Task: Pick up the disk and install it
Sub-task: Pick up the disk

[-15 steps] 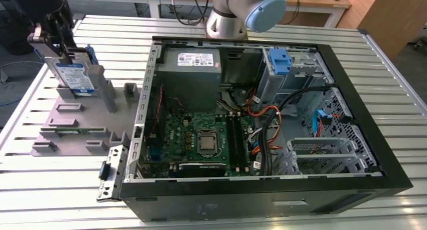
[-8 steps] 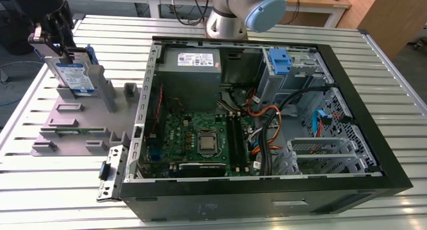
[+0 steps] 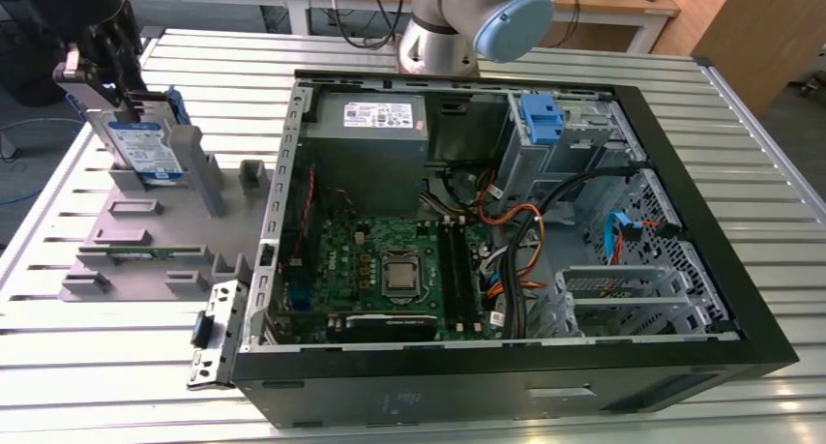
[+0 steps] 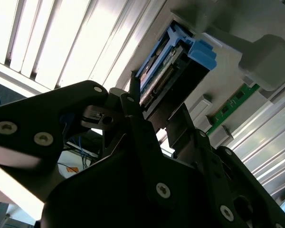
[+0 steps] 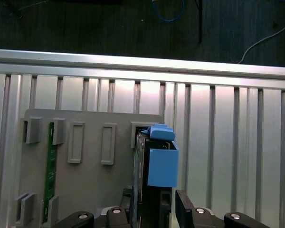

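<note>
Shows the disk (image 3: pixel 142 150) standing on edge in a slot of the grey fixture (image 3: pixel 130 243) at the exterior view's left, with its white-and-blue label visible there and its blue carrier rail (image 5: pixel 162 166) seen edge-on in the first wrist view. Puts the hand (image 5: pixel 154 206) directly over the disk's upper end, but cannot tell whether it grips the disk or sits open around it. Shows also a green memory stick (image 5: pixel 50 171) in another fixture slot, with fixture and open computer case (image 3: pixel 516 367) side by side on the slatted tabletop (image 3: pixel 77 386).
</note>
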`<state>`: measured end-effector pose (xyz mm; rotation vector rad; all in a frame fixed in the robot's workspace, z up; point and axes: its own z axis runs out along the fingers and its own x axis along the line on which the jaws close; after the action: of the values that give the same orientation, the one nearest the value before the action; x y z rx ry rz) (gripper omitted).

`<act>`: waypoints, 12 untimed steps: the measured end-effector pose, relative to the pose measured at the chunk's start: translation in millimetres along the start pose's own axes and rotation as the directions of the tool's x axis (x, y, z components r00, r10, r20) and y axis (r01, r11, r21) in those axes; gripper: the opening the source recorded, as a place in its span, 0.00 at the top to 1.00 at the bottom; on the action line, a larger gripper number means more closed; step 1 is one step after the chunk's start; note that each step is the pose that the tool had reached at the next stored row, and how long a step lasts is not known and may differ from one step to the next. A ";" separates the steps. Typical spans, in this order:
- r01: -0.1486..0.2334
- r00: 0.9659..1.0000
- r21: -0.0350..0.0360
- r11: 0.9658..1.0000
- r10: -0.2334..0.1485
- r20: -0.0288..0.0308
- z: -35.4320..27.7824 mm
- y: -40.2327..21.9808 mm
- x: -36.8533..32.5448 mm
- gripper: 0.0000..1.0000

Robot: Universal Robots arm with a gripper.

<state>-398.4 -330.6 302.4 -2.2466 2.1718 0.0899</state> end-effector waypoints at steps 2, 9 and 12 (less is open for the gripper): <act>0.000 1.000 0.000 1.000 0.000 0.000 -0.1 0.0 0.0 0.52; 0.000 1.000 0.000 1.000 0.000 0.000 -0.4 0.0 0.0 0.52; 0.000 1.000 0.000 1.000 0.000 0.000 -0.5 0.0 0.0 0.60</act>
<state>-398.4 -330.6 302.9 -2.2467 2.1719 0.0898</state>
